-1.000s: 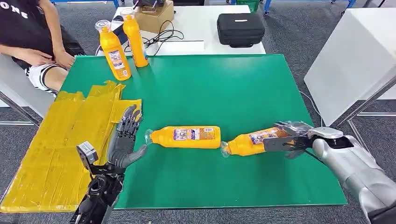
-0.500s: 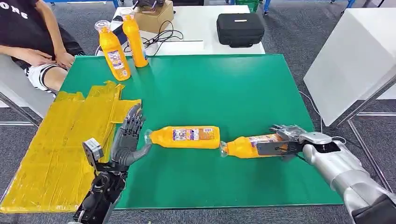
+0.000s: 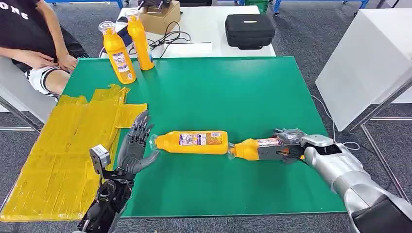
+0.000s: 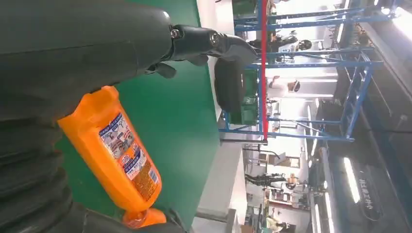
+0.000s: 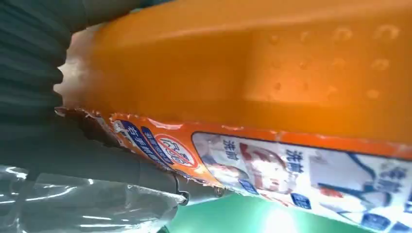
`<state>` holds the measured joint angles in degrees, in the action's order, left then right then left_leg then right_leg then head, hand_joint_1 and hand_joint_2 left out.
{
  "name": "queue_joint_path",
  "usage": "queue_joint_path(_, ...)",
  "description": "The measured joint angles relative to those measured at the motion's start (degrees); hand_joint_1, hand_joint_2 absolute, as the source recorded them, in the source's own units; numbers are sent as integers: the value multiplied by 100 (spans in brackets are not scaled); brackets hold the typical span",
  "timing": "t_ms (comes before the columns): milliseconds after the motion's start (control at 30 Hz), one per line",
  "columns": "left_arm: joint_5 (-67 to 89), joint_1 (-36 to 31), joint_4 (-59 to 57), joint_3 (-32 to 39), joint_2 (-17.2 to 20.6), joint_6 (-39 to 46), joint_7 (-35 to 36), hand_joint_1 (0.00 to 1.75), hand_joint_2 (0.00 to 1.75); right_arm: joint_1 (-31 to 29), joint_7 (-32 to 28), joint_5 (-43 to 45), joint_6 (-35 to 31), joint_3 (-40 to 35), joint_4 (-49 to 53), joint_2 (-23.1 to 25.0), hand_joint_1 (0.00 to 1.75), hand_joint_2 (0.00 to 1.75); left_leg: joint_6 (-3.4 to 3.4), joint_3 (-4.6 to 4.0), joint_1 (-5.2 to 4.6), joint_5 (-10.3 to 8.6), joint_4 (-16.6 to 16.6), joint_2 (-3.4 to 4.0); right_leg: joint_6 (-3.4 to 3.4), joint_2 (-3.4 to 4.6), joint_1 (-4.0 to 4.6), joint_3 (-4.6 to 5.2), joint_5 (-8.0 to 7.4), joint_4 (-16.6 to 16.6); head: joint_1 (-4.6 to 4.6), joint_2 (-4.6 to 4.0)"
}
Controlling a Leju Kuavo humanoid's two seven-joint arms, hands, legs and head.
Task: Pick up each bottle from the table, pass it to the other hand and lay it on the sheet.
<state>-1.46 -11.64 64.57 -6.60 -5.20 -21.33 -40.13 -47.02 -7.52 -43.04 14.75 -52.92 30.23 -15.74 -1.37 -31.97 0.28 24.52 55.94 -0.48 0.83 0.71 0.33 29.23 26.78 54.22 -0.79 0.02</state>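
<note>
Half the held bottle (image 3: pixel 250 148) hides under the gripping right hand (image 3: pixel 284 145); left hand (image 3: pixel 134 145) spread, empty

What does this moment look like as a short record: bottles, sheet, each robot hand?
Held bottle: lying on the green table, gripped by the right robot hand, at.
Middle bottle: lying, cap toward the left robot hand, at.
Left robot hand: open beside the cap, contact unclear.
Standing bottles: two at the far left corner.
Yellow sheet: bare.
</note>
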Motion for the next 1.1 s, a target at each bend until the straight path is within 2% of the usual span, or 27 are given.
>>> queue_joint_path(600,28,67,-59,-22,0,7,0,0,175,-28,11,-57,-151,0,-70,208,175,175,0,9,-1,0,0,-2,0,-2,-1,-8,0,0,-2,0)
queue_joint_path(900,44,153,-61,-22,0,37,0,0,175,139,59,-81,-598,100,-26,171,175,175,0,8,-1,0,0,-4,0,-4,-1,-8,0,-1,-2,0)
queue_joint_path(967,70,199,-59,-20,0,63,0,0,175,262,220,-172,-805,181,109,116,175,175,0,7,-1,0,0,-5,0,-3,-1,-8,0,-1,-2,0)
queue_joint_path(1100,158,427,55,57,-4,103,0,0,175,938,1380,-1041,-1688,746,1149,-86,175,175,0,1,-1,1,0,-6,1,-4,-1,-2,1,-1,0,0)
